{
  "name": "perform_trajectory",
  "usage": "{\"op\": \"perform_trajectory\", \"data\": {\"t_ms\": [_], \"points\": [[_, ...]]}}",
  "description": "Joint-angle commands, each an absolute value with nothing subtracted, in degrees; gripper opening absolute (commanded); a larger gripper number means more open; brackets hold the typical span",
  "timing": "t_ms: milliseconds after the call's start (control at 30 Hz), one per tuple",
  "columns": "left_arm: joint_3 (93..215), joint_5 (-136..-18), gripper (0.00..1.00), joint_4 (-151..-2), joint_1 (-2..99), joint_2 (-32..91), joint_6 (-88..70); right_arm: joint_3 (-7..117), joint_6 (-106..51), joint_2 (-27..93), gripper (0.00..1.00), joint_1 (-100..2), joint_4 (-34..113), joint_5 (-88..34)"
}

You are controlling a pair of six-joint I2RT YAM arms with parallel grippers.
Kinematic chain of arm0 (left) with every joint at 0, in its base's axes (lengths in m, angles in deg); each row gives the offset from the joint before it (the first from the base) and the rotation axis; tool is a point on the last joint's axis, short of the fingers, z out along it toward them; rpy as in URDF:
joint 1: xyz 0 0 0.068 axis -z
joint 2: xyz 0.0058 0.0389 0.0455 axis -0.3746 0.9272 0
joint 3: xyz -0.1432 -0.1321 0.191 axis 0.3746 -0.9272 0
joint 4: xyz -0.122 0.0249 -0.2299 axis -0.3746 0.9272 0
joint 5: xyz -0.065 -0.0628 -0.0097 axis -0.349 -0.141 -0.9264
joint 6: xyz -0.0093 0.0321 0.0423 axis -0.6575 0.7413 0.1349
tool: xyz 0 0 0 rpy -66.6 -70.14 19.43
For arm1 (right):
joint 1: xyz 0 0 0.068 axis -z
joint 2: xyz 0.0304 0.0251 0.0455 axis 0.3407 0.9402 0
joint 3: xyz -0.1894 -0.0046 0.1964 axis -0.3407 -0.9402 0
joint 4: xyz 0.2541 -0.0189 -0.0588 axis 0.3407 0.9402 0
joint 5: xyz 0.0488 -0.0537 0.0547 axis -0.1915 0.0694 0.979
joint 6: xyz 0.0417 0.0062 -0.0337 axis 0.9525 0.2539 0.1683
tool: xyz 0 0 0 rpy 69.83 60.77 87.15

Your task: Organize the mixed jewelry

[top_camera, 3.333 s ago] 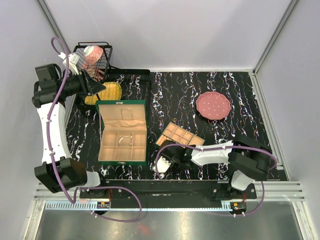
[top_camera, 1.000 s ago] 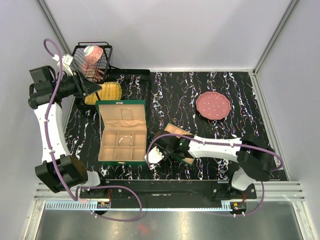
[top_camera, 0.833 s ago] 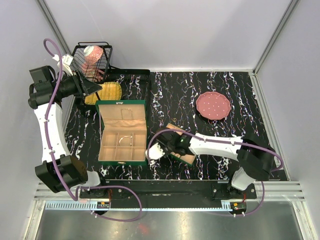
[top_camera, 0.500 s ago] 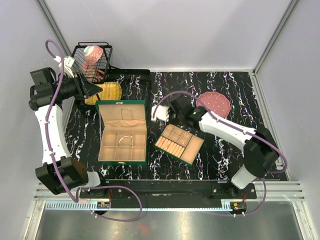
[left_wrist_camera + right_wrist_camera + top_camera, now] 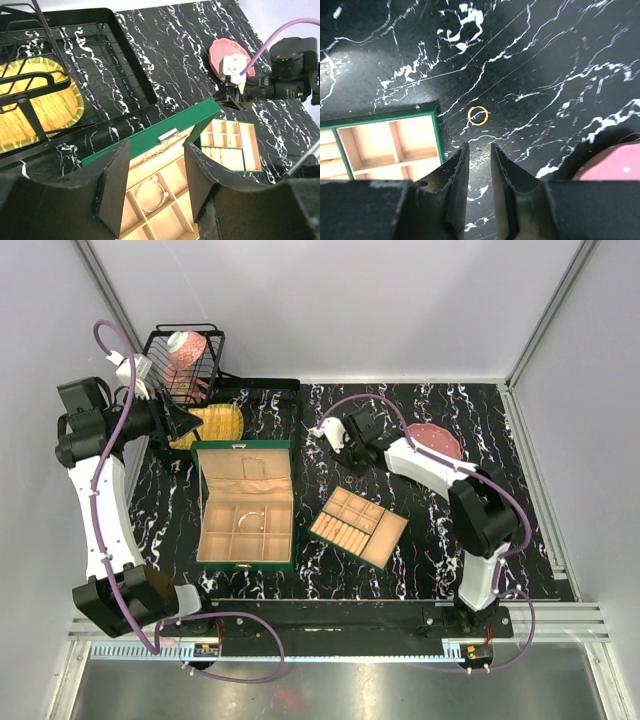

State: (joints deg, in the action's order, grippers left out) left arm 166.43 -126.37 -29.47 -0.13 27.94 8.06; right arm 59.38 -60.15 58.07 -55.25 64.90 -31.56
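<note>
At the table's 10 o'clock the left gripper [image 5: 183, 422] hangs with its fingers spread wide and nothing between them; at its 12 o'clock stands a black wire basket [image 5: 186, 361], and at its 3 o'clock lies a yellow woven dish [image 5: 217, 425]; the green box [image 5: 245, 505] sits open at the gripper's 5 o'clock, lid back, beige compartments showing; in the left wrist view a silver wire hoop [image 5: 148, 196] lies in one of those compartments; a loose compartment tray [image 5: 358, 527] rests at an angle at the box's 3 o'clock, apart from it; the right gripper [image 5: 335, 438] hovers at that tray's 12 o'clock, near the table's centre, its fingers drawn close with a narrow gap and gripping nothing; in the right wrist view a small gold ring [image 5: 478, 115] lies flat on the black marbled table [image 5: 560, 60], at 12 o'clock from the fingertips and untouched; the pink plate [image 5: 440, 443] sits at the right gripper's 3 o'clock, partly hidden by the arm.
</note>
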Motion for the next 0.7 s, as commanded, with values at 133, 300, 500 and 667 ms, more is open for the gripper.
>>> {"op": "perform_trajectory", "data": {"t_ms": [133,300,500,667], "points": [[165.83,-120.86,0.51,-29.49,-0.50,25.03,13.33,64.34,-52.24,63.65,0.29,-53.15,65.26,-30.68],[166.45,-120.77,0.52,-29.66,-0.59,25.99,12.98,65.92,-51.09,66.29,0.28,-52.27,65.61,-29.71],[167.15,-120.60,0.52,-29.75,-0.50,26.96,12.98,67.42,-50.21,68.75,0.28,-51.56,65.97,-29.01],[167.41,-120.51,0.52,-29.75,-0.59,27.31,13.07,67.33,-49.86,69.19,0.27,-51.39,66.23,-28.74]]}}
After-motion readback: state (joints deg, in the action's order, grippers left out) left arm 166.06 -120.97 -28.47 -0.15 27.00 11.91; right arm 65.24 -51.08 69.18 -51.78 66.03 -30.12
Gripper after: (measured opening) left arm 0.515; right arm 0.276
